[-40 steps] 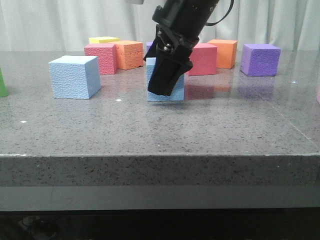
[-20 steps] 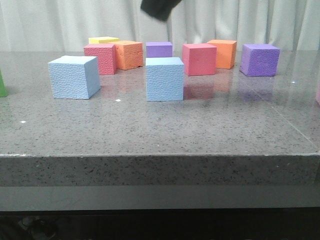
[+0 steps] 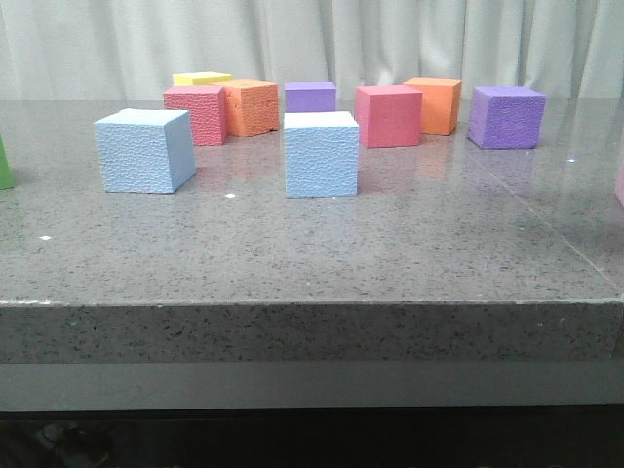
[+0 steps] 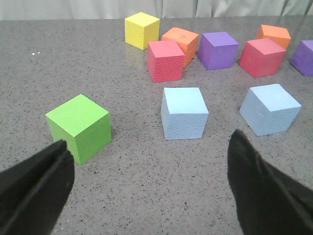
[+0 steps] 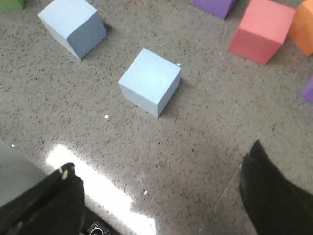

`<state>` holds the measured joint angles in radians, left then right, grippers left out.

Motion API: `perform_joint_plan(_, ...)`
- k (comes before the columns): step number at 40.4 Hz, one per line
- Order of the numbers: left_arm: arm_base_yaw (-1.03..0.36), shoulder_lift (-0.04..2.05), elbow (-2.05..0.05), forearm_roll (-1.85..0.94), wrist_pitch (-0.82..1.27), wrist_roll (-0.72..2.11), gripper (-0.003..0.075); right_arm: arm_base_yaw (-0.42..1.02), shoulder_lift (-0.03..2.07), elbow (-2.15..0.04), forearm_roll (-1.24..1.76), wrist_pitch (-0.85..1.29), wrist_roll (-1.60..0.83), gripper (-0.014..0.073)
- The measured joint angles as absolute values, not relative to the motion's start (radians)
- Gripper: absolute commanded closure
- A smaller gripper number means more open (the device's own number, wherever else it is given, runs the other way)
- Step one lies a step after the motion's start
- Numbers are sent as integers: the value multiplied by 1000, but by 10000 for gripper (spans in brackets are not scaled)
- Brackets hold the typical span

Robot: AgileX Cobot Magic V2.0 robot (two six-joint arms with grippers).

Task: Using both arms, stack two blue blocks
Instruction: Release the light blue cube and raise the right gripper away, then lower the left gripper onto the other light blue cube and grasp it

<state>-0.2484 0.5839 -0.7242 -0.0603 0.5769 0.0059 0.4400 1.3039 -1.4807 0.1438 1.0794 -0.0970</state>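
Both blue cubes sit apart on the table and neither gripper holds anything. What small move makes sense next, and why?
Probably lower the open left gripper toward the nearer blue block, which sits between its spread fingers in the left wrist view. Both blue blocks rest singly on the table, unstacked, and the right gripper is also open and empty, well back from the other blue block.
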Motion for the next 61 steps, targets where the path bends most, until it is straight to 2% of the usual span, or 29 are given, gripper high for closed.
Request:
perform_joint_plan(17, -248, 584, -724, -60, 577, 6, 101, 440, 916, -976, 143, 827, -38, -49)
perform_joint_plan(24, -261, 593, -739, -62, 568, 10, 101, 440, 868, -930, 143, 789, -36, -49)
perform_joint_plan(30, -331, 661, -811, -77, 572, 45, 101, 440, 864, -929, 143, 784, -36, -49)
perform_joint_plan(40, -444, 885, -950, -67, 639, 57, 101, 440, 864, -929, 143, 782, -36, -49)
perform_joint_plan(52, -447, 1229, -1156, -57, 720, 24, 98, 440, 864, -929, 143, 782, -36, -49)
perform_joint_plan(61, -447, 1484, -1320, 31, 761, -117, 98, 440, 864, -929, 143, 782, -34, -49)
